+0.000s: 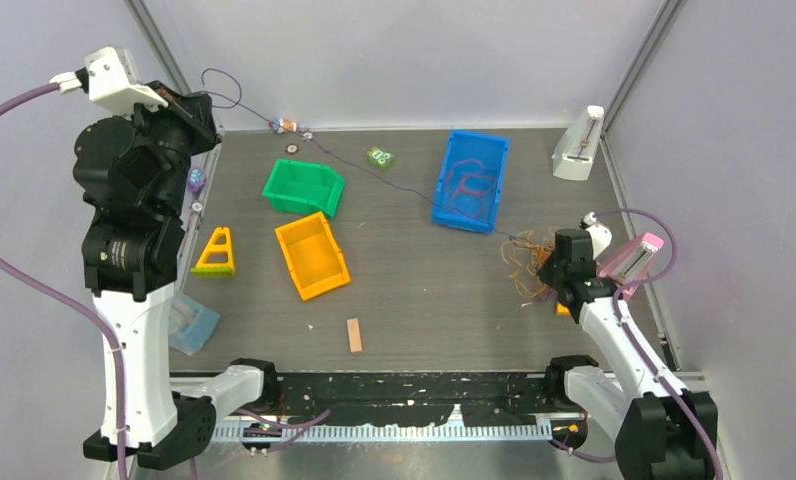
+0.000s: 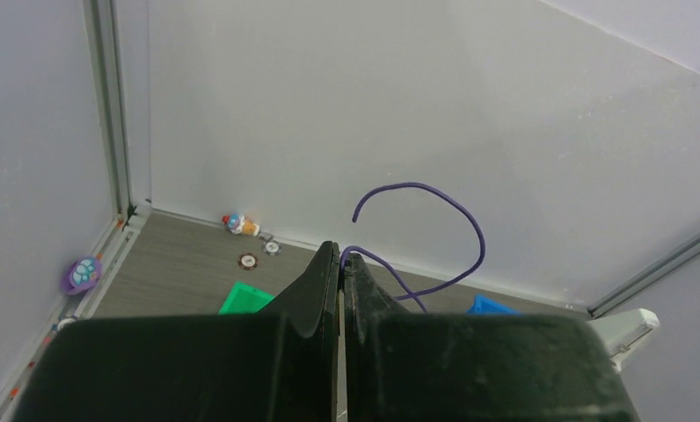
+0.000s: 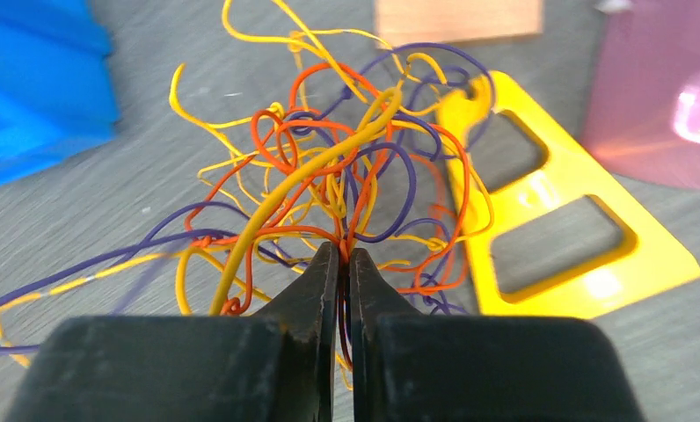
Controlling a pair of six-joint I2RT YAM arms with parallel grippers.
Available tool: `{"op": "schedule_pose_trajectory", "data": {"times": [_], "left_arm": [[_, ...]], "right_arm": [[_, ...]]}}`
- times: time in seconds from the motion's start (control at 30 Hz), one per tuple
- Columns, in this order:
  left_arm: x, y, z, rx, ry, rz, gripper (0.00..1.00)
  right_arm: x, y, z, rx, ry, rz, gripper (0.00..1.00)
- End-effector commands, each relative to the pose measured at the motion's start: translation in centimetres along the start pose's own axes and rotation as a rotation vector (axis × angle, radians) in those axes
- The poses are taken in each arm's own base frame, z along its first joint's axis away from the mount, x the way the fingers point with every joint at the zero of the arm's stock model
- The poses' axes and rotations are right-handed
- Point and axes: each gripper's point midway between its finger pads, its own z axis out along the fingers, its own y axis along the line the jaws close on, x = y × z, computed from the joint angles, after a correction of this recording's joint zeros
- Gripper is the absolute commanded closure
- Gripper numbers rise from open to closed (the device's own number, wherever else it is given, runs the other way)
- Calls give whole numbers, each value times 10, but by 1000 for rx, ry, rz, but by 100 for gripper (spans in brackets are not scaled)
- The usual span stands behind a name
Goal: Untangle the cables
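A tangle of thin orange, yellow and purple cables point(image 3: 338, 167) lies on the table at the right point(image 1: 527, 262). My right gripper point(image 3: 344, 253) is shut on several of its strands, orange among them. One purple cable point(image 1: 374, 172) runs taut from the tangle across the table up to my left gripper point(image 1: 210, 103), raised at the far left. In the left wrist view the left gripper point(image 2: 341, 257) is shut on this purple cable point(image 2: 452, 211), whose free end curls above the fingertips. More dark red and purple cables lie in the blue bin point(image 1: 471, 180).
A green bin point(image 1: 303, 188) and an orange bin point(image 1: 312, 254) sit mid-table. A yellow-green triangle block point(image 1: 216, 254) is at the left, a yellow triangle frame point(image 3: 540, 202) and pink object point(image 3: 654, 97) beside the tangle. A wooden block point(image 1: 354, 334), small toys point(image 1: 284, 125) and a white metronome point(image 1: 578, 146) are around.
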Motion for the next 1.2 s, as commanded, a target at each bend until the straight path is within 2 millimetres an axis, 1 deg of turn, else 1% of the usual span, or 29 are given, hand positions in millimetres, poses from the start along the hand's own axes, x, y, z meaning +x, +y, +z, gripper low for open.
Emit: {"op": "schedule_pose_trajectory", "data": {"times": [0.0, 0.07, 0.1, 0.13, 0.17, 0.2, 0.23, 0.27, 0.3, 0.33, 0.37, 0.53, 0.6, 0.63, 0.67, 0.7, 0.77, 0.87, 0.97, 1.0, 1.07, 1.17], "left_arm": [[-1, 5, 3, -24, -8, 2, 100], [10, 4, 8, -17, 23, -6, 100], [17, 1, 11, 4, 40, -9, 100], [24, -3, 14, 32, 60, -15, 100], [32, -8, 16, 58, 81, -25, 100], [42, -12, 18, 87, 112, -33, 100], [53, -14, 21, 103, 142, -39, 100], [65, -15, 23, 112, 173, -48, 100], [78, -14, 26, 110, 205, -53, 100], [91, -16, 28, 132, 244, -56, 100], [105, -14, 30, 128, 282, -55, 100], [162, 2, 35, 84, 441, -27, 100], [177, 12, 31, 55, 463, -12, 100], [191, 20, 28, 33, 484, -6, 100], [200, 24, 24, 24, 496, -4, 100], [210, 28, 21, 18, 510, -5, 100], [228, 42, 14, -30, 541, 8, 100], [258, 57, 6, -73, 606, 33, 100], [284, 67, 2, -95, 687, 53, 100], [302, 66, -2, -81, 748, 48, 99], [313, 63, -4, -56, 780, 33, 96], [329, 68, -9, -62, 832, 38, 94]], "right_arm": [[-7, -30, -3, 149, 17, 106, 95], [-11, -29, -3, 143, 10, 92, 95], [-11, -19, -4, 82, 26, 48, 95], [-15, -10, -4, 30, 17, 33, 95], [-11, 3, -7, -55, 40, -1, 95], [-13, 20, -12, -154, 39, -11, 95], [-10, 29, -15, -218, 48, -46, 95], [-13, 44, -23, -310, 38, -54, 95], [-14, 47, -26, -333, 30, -63, 95], [-18, 51, -32, -361, 12, -68, 95], [-21, 54, -36, -377, 0, -84, 95], [-37, 63, -60, -418, -38, -139, 95], [-42, 69, -69, -441, -46, -151, 95], [-45, 73, -74, -452, -49, -158, 95], [-48, 77, -79, -468, -55, -169, 95], [-47, 79, -82, -474, -50, -174, 94], [-48, 85, -88, -500, -53, -190, 94], [-48, 98, -100, -551, -62, -226, 95], [-51, 105, -108, -570, -80, -254, 94], [-56, 110, -115, -587, -89, -264, 95], [-62, 114, -122, -600, -100, -265, 95], [-73, 119, -135, -623, -123, -266, 95]]}}
